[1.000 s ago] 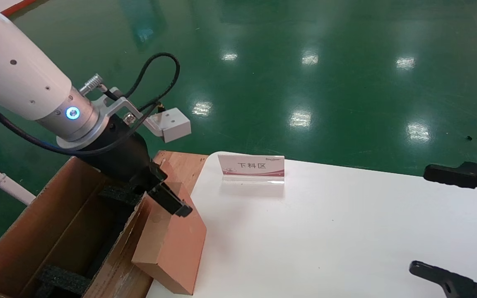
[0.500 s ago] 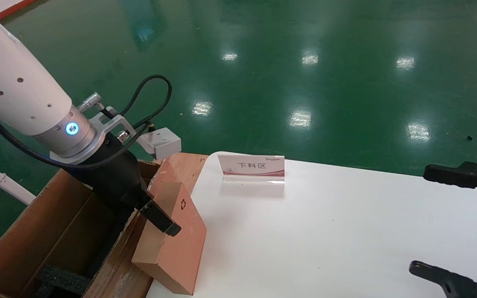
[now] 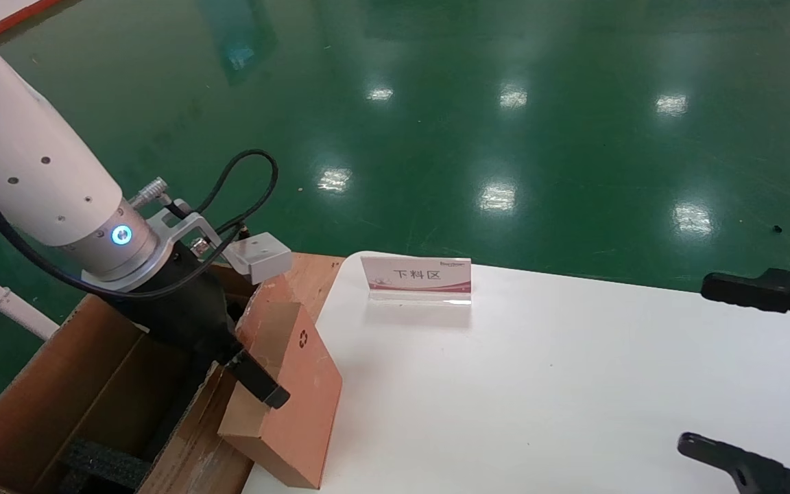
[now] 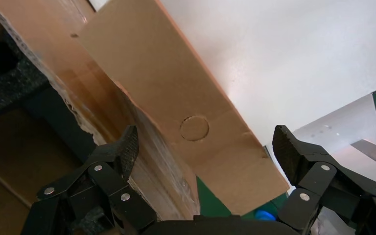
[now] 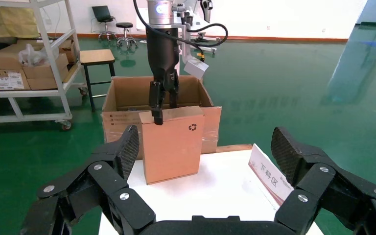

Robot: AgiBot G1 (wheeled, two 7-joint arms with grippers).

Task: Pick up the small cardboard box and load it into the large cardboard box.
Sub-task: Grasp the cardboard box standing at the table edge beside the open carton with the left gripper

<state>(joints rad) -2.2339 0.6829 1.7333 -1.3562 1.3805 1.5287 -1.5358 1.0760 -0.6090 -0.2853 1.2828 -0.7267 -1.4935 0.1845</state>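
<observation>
Brown small cardboard box [image 3: 285,391] standing tilted at the white table [image 3: 573,384] edge, leaning on the large cardboard box [image 3: 79,391] wall. Recycling symbol seen from head and right wrist views; top-face circle cut-out only from left wrist. Left gripper [image 4: 203,152] spread wide, straddling the small box's top edge, fingers [image 4: 122,149] not touching. Right gripper [image 5: 203,149] wide open, well apart.

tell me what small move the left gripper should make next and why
Probably turn to line the fingers up with the small box before closing. The left gripper is open, its fingers straddling the top edge of the small cardboard box, which stands on the white table leaning against the large cardboard box. Nothing is gripped yet. The right gripper is parked open.
</observation>
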